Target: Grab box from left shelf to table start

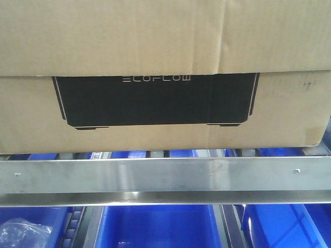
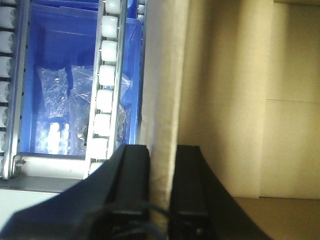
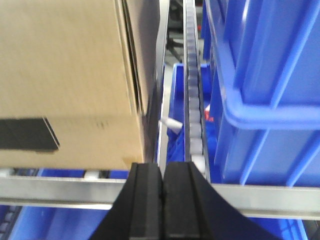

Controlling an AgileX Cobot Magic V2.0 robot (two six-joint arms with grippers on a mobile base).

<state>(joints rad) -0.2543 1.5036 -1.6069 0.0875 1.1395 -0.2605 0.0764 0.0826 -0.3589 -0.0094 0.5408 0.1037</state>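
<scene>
Squarely on the left shelf (image 1: 31, 199) sits the box (image 1: 155, 46), one arm gripping it
From the left: the left gripper (image 2: 160, 152) pinches a vertical cardboard edge of the box between its two black fingers (image 2: 135, 180), with white rollers (image 2: 106, 75) and a blue bin (image 2: 60, 50) holding clear plastic bags (image 2: 55, 85) beyond; in the front view the carton rests just behind the brushed-steel front rail (image 1: 165, 175), its black ECOFLOW panel (image 1: 155, 101) facing out, more blue bins (image 1: 155, 227) below; the right gripper (image 3: 162, 172) has its fingers pressed together on nothing, before the rail just right of the box's corner, a tall blue bin (image 3: 260, 90) to its right
</scene>
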